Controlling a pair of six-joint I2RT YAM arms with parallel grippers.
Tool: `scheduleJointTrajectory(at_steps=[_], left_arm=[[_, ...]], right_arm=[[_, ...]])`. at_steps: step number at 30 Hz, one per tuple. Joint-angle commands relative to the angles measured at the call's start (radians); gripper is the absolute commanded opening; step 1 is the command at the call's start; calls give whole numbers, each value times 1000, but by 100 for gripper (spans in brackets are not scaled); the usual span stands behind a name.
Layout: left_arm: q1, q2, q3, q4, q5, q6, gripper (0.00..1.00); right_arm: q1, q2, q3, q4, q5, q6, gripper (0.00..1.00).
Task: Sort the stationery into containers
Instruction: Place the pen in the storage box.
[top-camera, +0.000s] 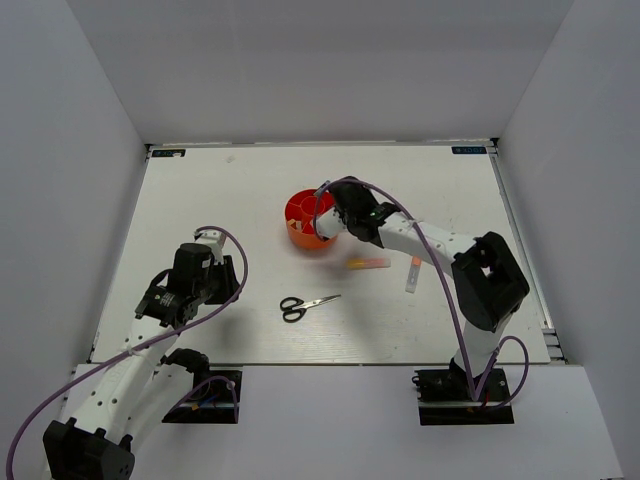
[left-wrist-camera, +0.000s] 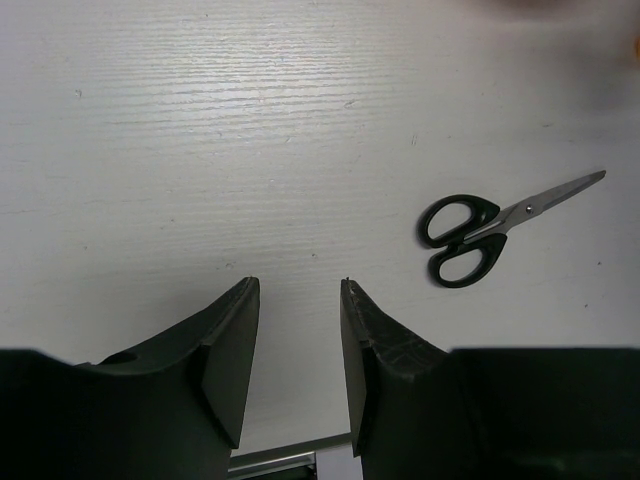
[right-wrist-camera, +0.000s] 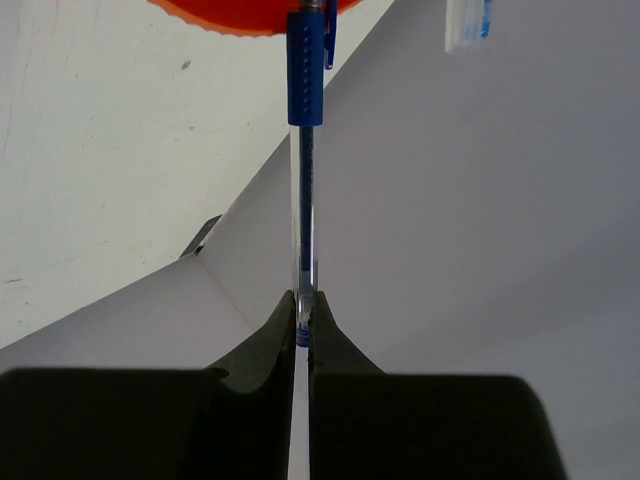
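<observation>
Checking near side first: what's in the left gripper (left-wrist-camera: 297, 285)? /ops

Nothing. My left fingers (left-wrist-camera: 225, 350) stand part spread over bare table (top-camera: 200, 190), low on the left side. /arm

Scissors? /ops

Scissors (left-wrist-camera: 480, 230) lie flat, blades shut, a little ahead and to the right of my left gripper, not touching it. Roughly between my two arms. Handles point toward the left arm, tips toward the right. /arm

Further out? /ops

Marker (top-camera: 368, 263) and tube (top-camera: 413, 275) lie on the table near each other, apart, under my right forearm. Both sit nearer than the organiser (top-camera: 300, 215). /arm

Right gripper (right-wrist-camera: 303, 305)? /ops

Its fingers are pressed onto the blue pen (right-wrist-camera: 306, 110), pinching its tail end. The pen runs straight out from the tips, and its grip end reaches the organiser's rim. I can't tell which compartment: the wrist view cuts the organiser off, and from above my gripper covers that side. /arm
</observation>
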Motion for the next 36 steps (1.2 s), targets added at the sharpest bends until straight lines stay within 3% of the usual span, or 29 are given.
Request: scheduleJointTrajectory(at_steps=[1,9,10,11,12,19,33,36], left_arm=[[3,-2,-5,5,-7,9,49],[3,-3,-6,2,-7,11,49],[3,-6,-6,2,-7,9,49],[3,-5,-6,2,-7,9,49],[0,-3,-6,4,-4,12,49],[2,-5,-5,-1,-7,9,49],[3,-5,-8,2,-10,9,49],[2,-5,-8,2,-10,11,49]], right_arm=[[13,1,-7,14,-5,-152,0],[49,12,0,55,-22,-159,0],[57,12,8,57,-25,-152,7],[57,13,8,54,-25,-149,7],[59,9,6,58,-28,-146,15],[77,-2,-3,70,-30,-136,32],[97,-94,-6,55,-22,-35,33],[91,-157,29,-9,-42,174,36]])
